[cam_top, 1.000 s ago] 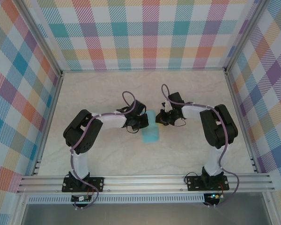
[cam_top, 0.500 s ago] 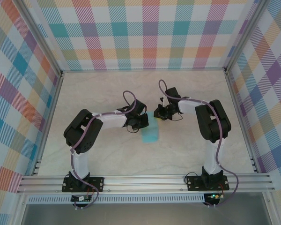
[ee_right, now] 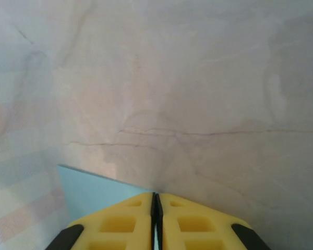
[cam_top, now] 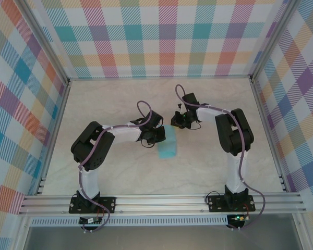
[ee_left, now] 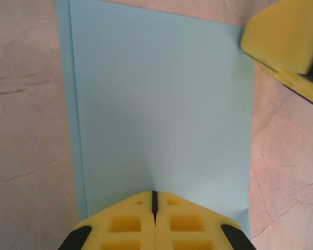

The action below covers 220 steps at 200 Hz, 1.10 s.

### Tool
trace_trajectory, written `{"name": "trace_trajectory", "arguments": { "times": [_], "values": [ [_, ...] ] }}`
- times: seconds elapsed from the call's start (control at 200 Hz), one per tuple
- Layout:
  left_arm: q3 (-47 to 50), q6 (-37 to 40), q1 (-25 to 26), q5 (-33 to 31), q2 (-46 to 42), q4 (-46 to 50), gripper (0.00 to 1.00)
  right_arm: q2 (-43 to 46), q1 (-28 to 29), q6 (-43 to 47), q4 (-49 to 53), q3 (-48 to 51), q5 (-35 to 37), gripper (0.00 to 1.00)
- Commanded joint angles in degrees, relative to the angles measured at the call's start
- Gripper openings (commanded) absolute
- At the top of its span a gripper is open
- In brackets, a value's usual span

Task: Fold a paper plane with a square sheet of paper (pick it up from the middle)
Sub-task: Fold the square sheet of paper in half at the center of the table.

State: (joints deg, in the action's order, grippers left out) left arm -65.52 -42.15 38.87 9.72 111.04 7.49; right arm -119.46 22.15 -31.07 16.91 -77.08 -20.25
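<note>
Two closed tools: left tool (ee_left: 154,195) tip touches the folded paper (ee_left: 161,104), right tool (ee_right: 156,197) its corner.

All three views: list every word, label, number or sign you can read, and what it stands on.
No readable text anywhere: the sheet of paper is plain light blue, the table shows only marble veins, and the plaid walls carry no lettering.

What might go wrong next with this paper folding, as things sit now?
The folded paper shows a strip of lower layer along one long edge, so later creases may come out crooked. The left fingers rest shut at its near edge and the right fingers sit shut by a corner; a push there might slide or wrinkle it.
</note>
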Motion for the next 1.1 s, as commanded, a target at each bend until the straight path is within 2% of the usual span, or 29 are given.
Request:
{"name": "trace_trajectory", "arguments": {
  "times": [0.0,0.215,0.385,0.57,0.765,1.095],
  "values": [
    [1.57,1.10,-0.02,-3.43,1.88,7.68,0.04,-2.15,-0.15,-1.41,3.31,-1.32,4.56,0.12],
    [2.15,0.76,-0.02,-3.75,0.84,7.59,0.04,6.47,-0.09,-1.63,1.00,2.45,-2.29,0.12],
    [2.43,0.62,-0.01,-3.48,0.65,6.78,0.04,14.94,-0.09,-3.01,-0.20,12.67,-7.34,0.13],
    [2.47,0.47,0.06,-3.66,1.04,6.64,0.04,20.05,-0.07,-4.61,-2.63,22.65,-12.51,0.12],
    [2.58,0.27,0.06,-4.00,1.10,6.74,0.04,20.10,0.08,-3.52,-4.39,26.44,-17.80,0.12],
    [2.59,0.06,0.15,-4.15,1.19,6.63,0.04,17.88,0.17,-3.83,-7.03,26.07,-19.03,0.12]
  ]
}}
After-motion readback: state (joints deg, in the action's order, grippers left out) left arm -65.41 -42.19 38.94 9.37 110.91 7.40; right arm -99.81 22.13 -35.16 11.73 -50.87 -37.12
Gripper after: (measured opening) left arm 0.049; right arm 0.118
